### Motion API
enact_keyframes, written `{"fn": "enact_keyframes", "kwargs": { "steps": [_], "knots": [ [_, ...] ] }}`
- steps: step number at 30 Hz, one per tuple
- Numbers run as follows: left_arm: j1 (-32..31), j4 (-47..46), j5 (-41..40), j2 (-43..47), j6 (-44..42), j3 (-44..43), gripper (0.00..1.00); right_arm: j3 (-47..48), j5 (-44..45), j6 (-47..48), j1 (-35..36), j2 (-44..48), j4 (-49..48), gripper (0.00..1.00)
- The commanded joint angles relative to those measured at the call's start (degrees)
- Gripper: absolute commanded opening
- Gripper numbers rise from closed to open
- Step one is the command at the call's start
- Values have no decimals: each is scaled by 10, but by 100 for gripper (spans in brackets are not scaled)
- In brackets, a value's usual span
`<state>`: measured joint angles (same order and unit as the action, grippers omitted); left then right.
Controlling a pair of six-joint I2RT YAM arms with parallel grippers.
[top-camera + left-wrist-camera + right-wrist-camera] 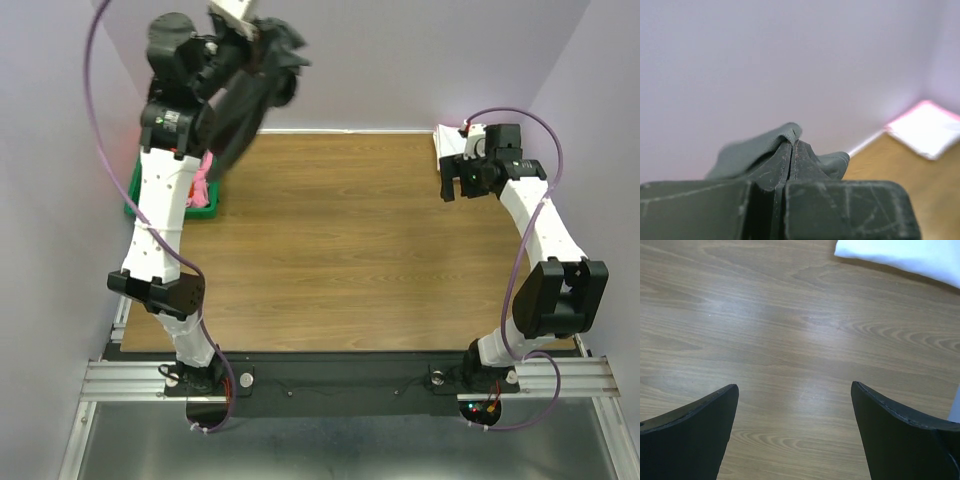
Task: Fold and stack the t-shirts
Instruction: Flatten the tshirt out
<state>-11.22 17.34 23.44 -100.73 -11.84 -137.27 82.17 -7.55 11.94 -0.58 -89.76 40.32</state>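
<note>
Wooden counter [340, 250], left jaws high, pinched shut on hanging charcoal t-shirt [250, 100], right jaws spread wide, empty, near white t-shirt [890, 252]

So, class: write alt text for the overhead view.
The left pincer, raised at far left, is shut on a dangling dark grey t-shirt near a green bin. The right pincer hangs open over the wooden table near a white t-shirt.

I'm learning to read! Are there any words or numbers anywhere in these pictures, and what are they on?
None to read. No word, number, brand or sign shows on the dark grey t-shirt, the folded white t-shirt, the green bin or the table.
</note>
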Motion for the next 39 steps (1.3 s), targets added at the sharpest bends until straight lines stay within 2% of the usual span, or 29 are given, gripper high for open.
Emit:
{"fn": "enact_keyframes", "kwargs": {
  "steps": [1, 3, 6, 9, 11, 12, 13, 14, 15, 18, 19, 21, 24, 26, 27, 30, 35, 39],
  "knots": [
    [-80, -90, 42, 46, -6, 9, 0, 25, -4, -14, -20, 4, -3, 100],
    [-109, -105, 55, 55, 12, 10, 0, 23, -12, -15, -23, 5, 0, 100],
    [-115, -135, 67, 62, 61, 21, 0, 19, -18, -16, -31, 9, 2, 100],
    [-106, -132, 66, 90, 101, 81, 0, 13, -24, -14, -43, 17, 9, 100],
    [-94, -118, 64, 138, 116, 188, 29, 10, -27, -5, -53, 23, 17, 100],
    [-73, -102, 53, 173, 117, 279, 56, 5, -28, 4, -57, 27, 20, 100],
    [-72, -87, 53, 173, 117, 326, 56, 4, -26, 11, -57, 30, 23, 100],
    [-42, -66, 26, 199, 130, 369, 79, 2, -27, 17, -57, 34, 27, 100],
    [-23, -43, 18, 207, 124, 412, 83, 1, -29, 23, -57, 41, 32, 100],
    [69, 33, 13, 214, 79, 580, 87, -5, -49, 58, -57, 50, 60, 100],
    [87, 37, 11, 213, 61, 603, 91, -8, -57, 62, -57, 50, 66, 100],
    [123, 30, 11, 211, 40, 635, 91, -14, -71, 69, -57, 43, 85, 100],
    [126, 9, 61, 212, 8, 659, 91, -17, -85, 84, -57, 12, 114, 100],
    [123, 6, 112, 201, -10, 660, 84, -19, -83, 86, -57, -1, 126, 100],
    [117, 9, 120, 193, -26, 656, 82, -21, -82, 88, -57, -6, 132, 100],
    [30, 41, 87, 156, -99, 628, 77, -36, -77, 100, -60, -17, 162, 100],
    [-77, 34, 16, 70, -137, 609, 76, -77, -50, 109, -79, -35, 180, 99],
    [-142, 33, -19, -8, -137, 569, 84, -95, -26, 105, -108, -46, 189, 97]
  ]
}}
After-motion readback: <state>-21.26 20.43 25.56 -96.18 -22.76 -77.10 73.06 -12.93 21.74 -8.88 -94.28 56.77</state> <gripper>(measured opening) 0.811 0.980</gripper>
